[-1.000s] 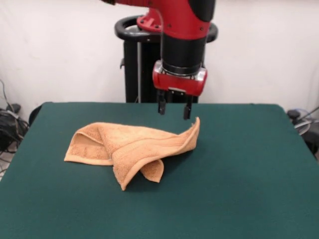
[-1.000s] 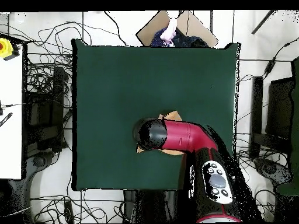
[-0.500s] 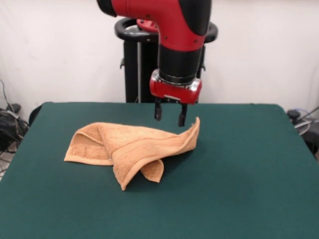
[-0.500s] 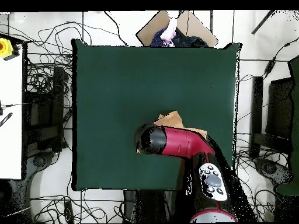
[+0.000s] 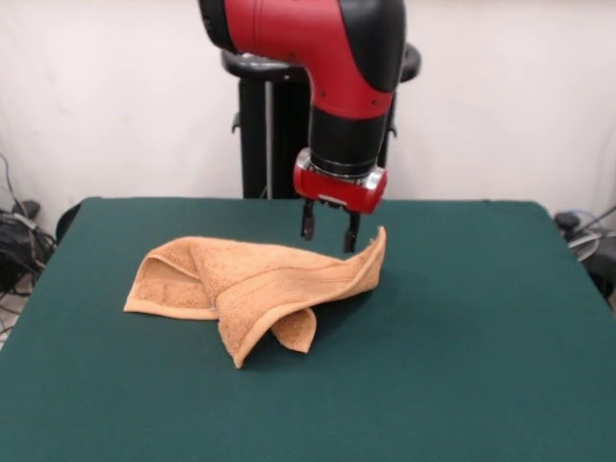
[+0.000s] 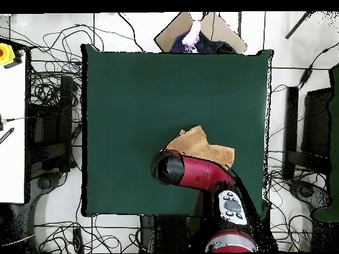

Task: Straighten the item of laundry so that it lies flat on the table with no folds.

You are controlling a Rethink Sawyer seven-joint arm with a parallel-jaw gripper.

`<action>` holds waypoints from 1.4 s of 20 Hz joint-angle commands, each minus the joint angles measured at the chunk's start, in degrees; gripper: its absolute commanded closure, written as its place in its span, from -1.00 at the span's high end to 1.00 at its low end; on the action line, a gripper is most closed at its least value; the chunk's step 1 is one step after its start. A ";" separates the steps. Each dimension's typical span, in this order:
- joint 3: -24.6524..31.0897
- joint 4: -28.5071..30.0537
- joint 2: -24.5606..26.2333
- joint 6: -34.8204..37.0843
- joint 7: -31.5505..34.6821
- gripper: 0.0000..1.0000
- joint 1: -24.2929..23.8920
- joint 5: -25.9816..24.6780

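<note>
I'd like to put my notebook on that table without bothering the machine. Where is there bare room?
Bare green table lies all along the near edge and to the right of the crumpled orange towel. It is crowded at the far side, where the open gripper hangs just behind the towel's raised corner.

No readable text, label, brand or number shows in either view

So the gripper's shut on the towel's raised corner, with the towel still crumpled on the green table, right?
Not quite. In the front view the gripper is open and holds nothing; it hangs beside the raised corner of the towel, fingers apart. The rest stands: the towel lies crumpled, with folds, on the green table.
</note>
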 commanded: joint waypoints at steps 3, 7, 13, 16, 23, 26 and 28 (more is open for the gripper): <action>0.12 5.71 3.57 -6.83 19.33 1.00 3.37 8.71; 0.97 4.92 4.61 -7.42 17.60 1.00 3.01 11.32; 0.06 3.96 2.48 -3.94 15.16 1.00 3.63 13.73; -0.71 2.96 1.10 -1.28 14.35 1.00 4.53 14.57; -1.45 2.48 -1.12 1.58 13.76 1.00 6.01 16.48; -3.90 0.24 -2.75 6.65 13.76 1.00 8.50 16.79; -5.19 -1.14 -3.23 9.24 14.08 1.00 9.82 16.94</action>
